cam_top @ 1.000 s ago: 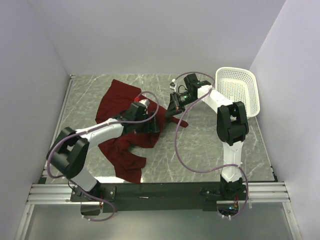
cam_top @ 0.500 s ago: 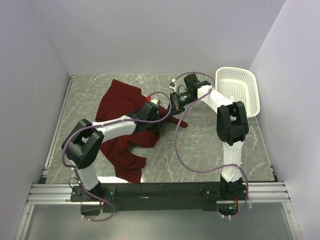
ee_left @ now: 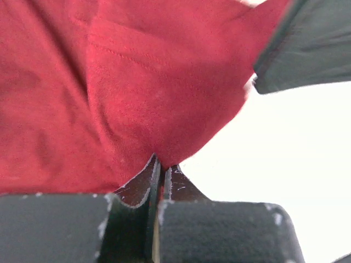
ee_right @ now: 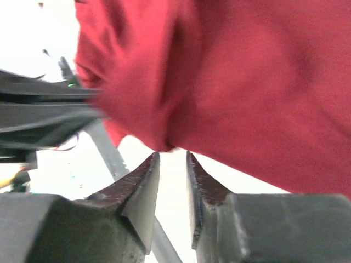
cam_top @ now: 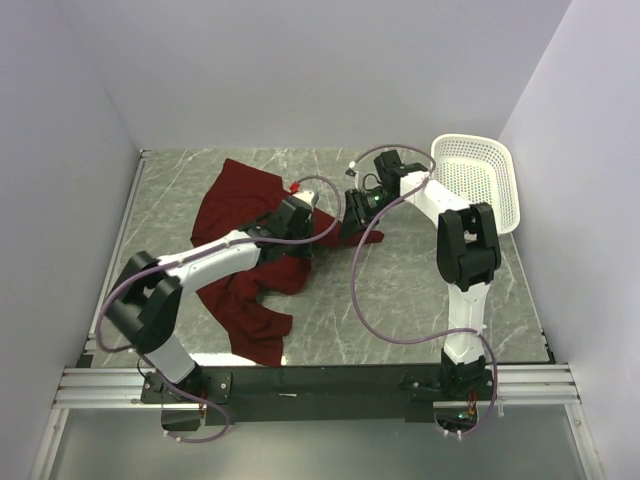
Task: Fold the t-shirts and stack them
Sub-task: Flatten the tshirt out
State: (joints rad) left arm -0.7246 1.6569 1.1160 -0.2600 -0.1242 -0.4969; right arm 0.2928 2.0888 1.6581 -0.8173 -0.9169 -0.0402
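Note:
The maroon t-shirt (cam_top: 238, 200) lies crumpled on the left half of the table, and one edge of it is pulled up toward the middle. My left gripper (cam_top: 322, 227) reaches across the shirt and is shut on that raised edge. In the left wrist view its jaws (ee_left: 163, 164) pinch the red t-shirt (ee_left: 137, 82) tight. My right gripper (cam_top: 350, 226) faces it from the right, almost touching. In the right wrist view the right gripper (ee_right: 173, 160) stands open by a narrow gap. The t-shirt (ee_right: 252, 82) hangs just past its tips, with nothing between them.
A white plastic basket (cam_top: 478, 178) stands tilted at the back right against the wall. White walls close in the grey marble table (cam_top: 400, 290) on three sides. Purple cables loop from both arms over the middle.
My left gripper shut on the raised edge of the shirt. My right gripper, shut on that cloth before, has opened and let it go.

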